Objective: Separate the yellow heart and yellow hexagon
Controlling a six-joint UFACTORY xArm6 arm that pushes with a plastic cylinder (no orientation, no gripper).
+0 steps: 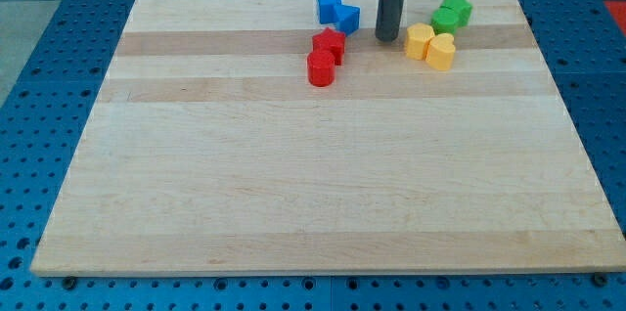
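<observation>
The yellow hexagon (pixel 419 40) and the yellow heart (pixel 441 51) sit touching each other near the view's top right of the wooden board (pixel 313 174). The hexagon is on the left, the heart on the right and slightly lower. My tip (pixel 387 38) rests on the board just left of the yellow hexagon, a small gap away, and to the right of the blue blocks.
Two green blocks (pixel 452 13) sit touching just above the yellow pair. Two blue blocks (pixel 336 10) lie left of the rod. A red block (pixel 330 44) and a red cylinder (pixel 320 68) sit below the blue ones.
</observation>
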